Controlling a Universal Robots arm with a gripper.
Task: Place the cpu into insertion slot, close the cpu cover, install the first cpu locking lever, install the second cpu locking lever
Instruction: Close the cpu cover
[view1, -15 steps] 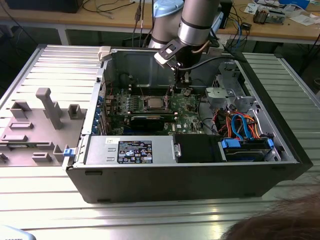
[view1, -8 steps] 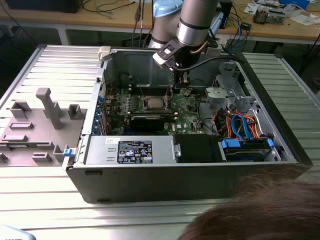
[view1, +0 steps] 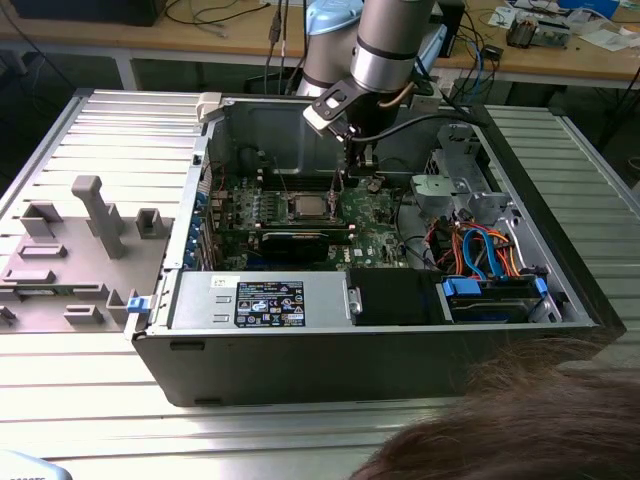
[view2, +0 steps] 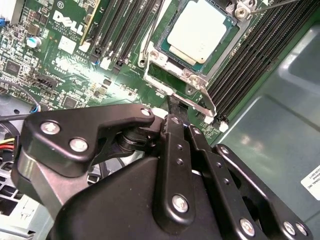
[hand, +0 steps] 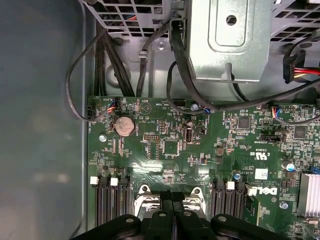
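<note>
The cpu (view2: 200, 30), a silvery square chip, lies in the insertion slot (view2: 156, 54) on the green board; in the exterior view the cpu (view1: 305, 207) is mid-board. The cpu cover (view2: 192, 77) stands open as a thin metal frame at the socket's side. Thin wire levers (view2: 149, 35) run beside the socket, and in the exterior view two wires (view1: 335, 180) stand up from it. My gripper (view2: 172, 112) is shut just off the socket's near edge, and I see nothing between its fingers. The gripper (hand: 172, 196) hangs over the socket frame (hand: 145, 194), and the exterior view has the gripper (view1: 352, 150) above the board.
Black memory slots (view2: 250, 55) flank the socket. A power supply (view1: 260, 300) and drive bay with cables (view1: 490, 285) fill the case front. A coin battery (hand: 124, 126) and metal bracket (hand: 225, 40) lie beyond the socket. A person's hair (view1: 500, 420) is near the camera.
</note>
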